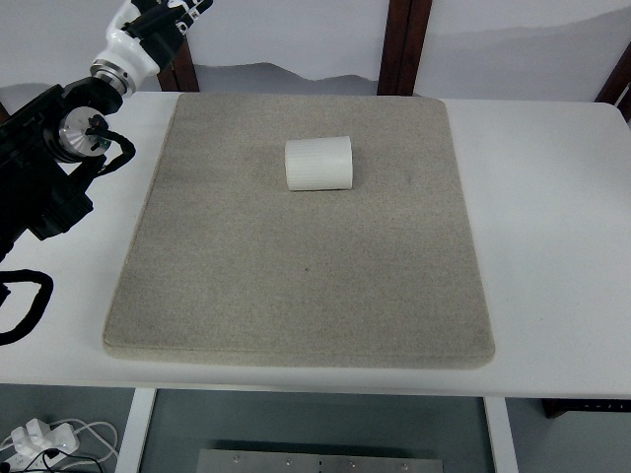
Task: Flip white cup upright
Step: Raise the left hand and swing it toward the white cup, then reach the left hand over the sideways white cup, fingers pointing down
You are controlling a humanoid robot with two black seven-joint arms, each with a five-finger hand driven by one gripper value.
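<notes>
I see the cup lying on its side on the mat, toward the mat's far edge and a little right of its middle — its ribbed white wall faces up at me, and its axis runs left to right. I can't make out which end is the mouth. The grey mat covers most of the white table. My left arm comes in at the upper left, over the table's corner and well apart from the cup; the left hand sits at the very top edge of the view (partly cut off), so I cannot tell whether its fingers are spread or curled. Nothing is touching the cup.
</notes>
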